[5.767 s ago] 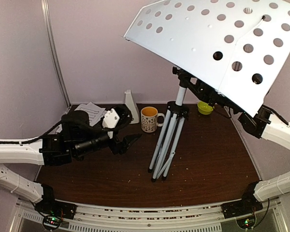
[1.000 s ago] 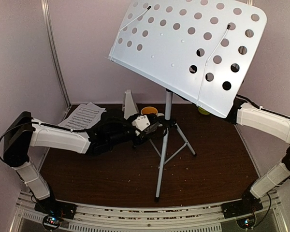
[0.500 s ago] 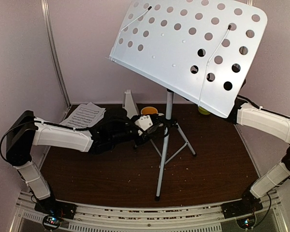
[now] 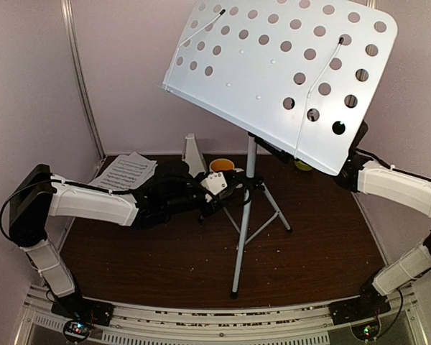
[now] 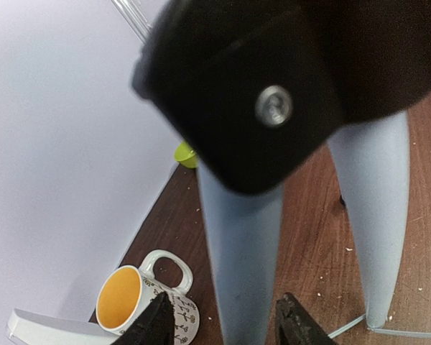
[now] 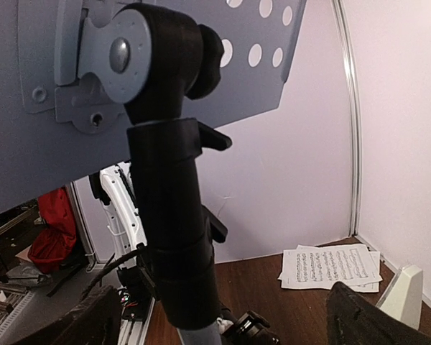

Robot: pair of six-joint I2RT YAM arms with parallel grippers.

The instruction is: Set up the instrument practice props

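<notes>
The music stand (image 4: 273, 72) stands upright on its grey tripod (image 4: 242, 237), its perforated desk tilted up high. My left gripper (image 5: 226, 323) is low at the tripod hub, open, with one grey leg (image 5: 244, 266) between its fingers. The right finger sits at the leg's edge and the left one stands apart from it. My right gripper (image 6: 226, 320) is wide open behind the desk, and the stand's black neck (image 6: 172, 237) rises between its fingers untouched. Sheet-music pages (image 4: 123, 172) lie at the back left. The white metronome (image 4: 193, 154) stands by the back wall.
A patterned mug (image 4: 221, 166) with an orange inside stands just behind the tripod, close to my left gripper. A small green bowl (image 5: 187, 154) sits by the back wall to the right. The tripod's legs spread over the middle of the brown table (image 4: 309, 244).
My right gripper has opened wide and let go of the stand's neck, and its arm has drawn back a little. The left jaws have narrowed slightly around the leg. The stand has stayed upright.
</notes>
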